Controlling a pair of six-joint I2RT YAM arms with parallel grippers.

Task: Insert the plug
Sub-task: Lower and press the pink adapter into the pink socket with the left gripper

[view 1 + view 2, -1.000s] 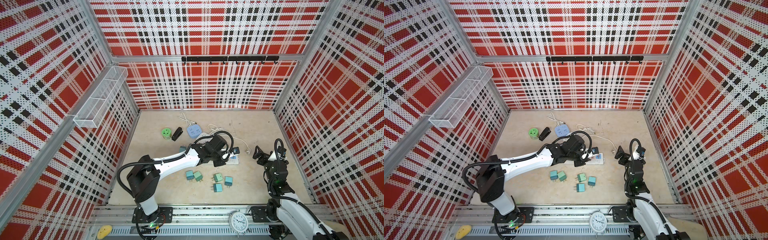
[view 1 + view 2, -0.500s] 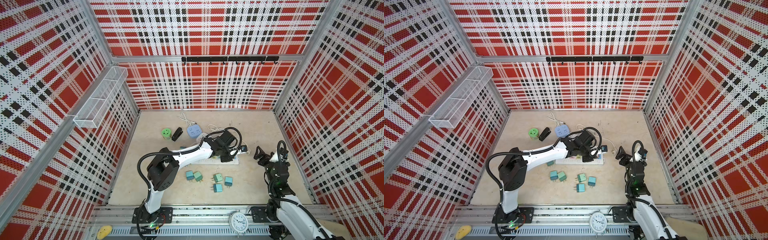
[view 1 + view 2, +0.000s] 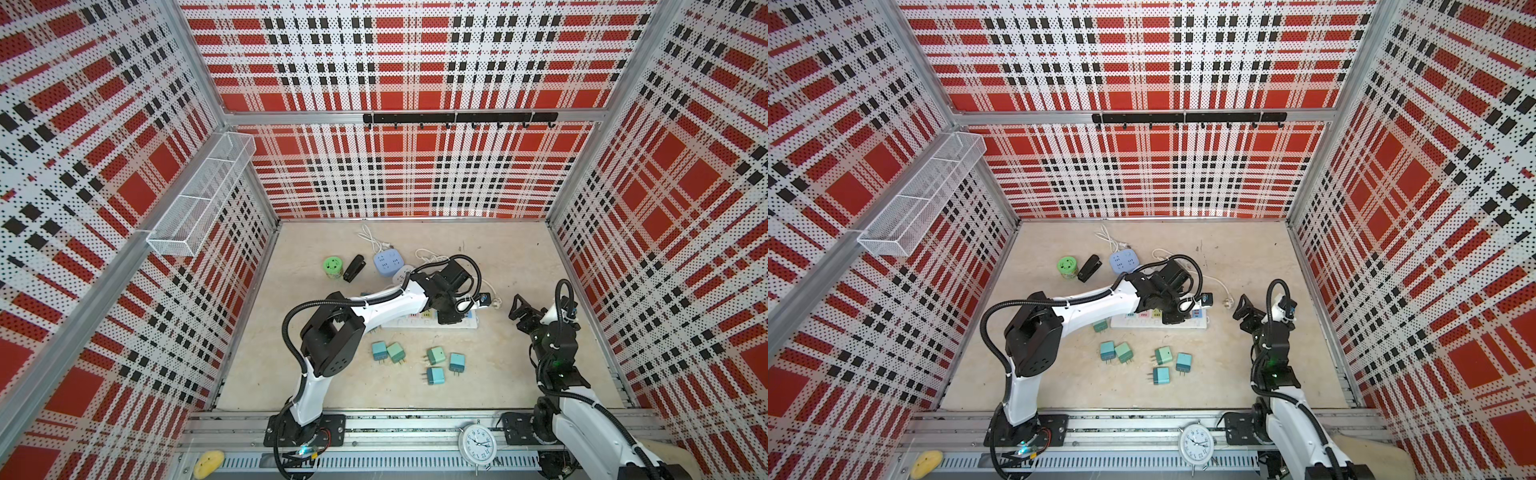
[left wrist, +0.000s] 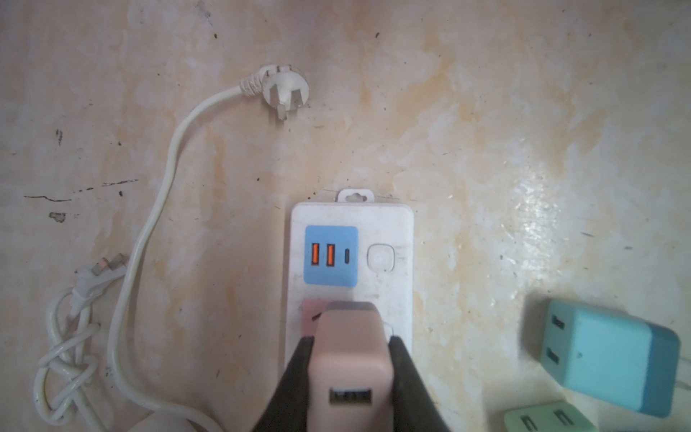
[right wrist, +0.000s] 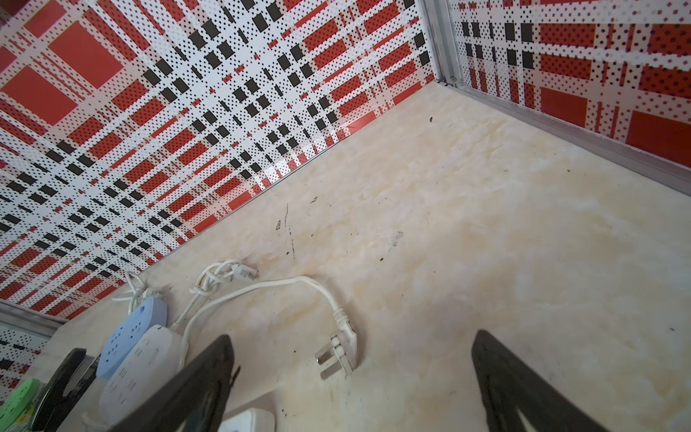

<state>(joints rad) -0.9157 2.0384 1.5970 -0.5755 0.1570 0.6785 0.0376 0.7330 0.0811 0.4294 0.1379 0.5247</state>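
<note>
My left gripper (image 4: 350,338) is shut on a pink plug (image 4: 349,359), a small block with a USB port on its near face. It holds the plug over the white power strip (image 4: 398,232), and the plug's far end meets a pink socket panel (image 4: 307,318); the prongs are hidden. In both top views the left gripper (image 3: 451,311) (image 3: 1173,311) sits over the right end of the power strip (image 3: 401,323) (image 3: 1138,322). To the right, my right gripper (image 3: 523,309) (image 5: 352,334) stands open above bare floor, holding nothing.
Several teal and green plugs (image 3: 435,356) lie in front of the strip. A white cord's plug (image 3: 496,304) (image 5: 338,357) lies between the grippers. A blue socket cube (image 3: 388,262), black stapler (image 3: 354,268) and green round socket (image 3: 333,267) sit behind. A wire basket (image 3: 199,199) hangs on the left wall.
The left arm has lowered the pink plug over the strip's right end and is still moving slowly. The right gripper has stayed open and almost still.
</note>
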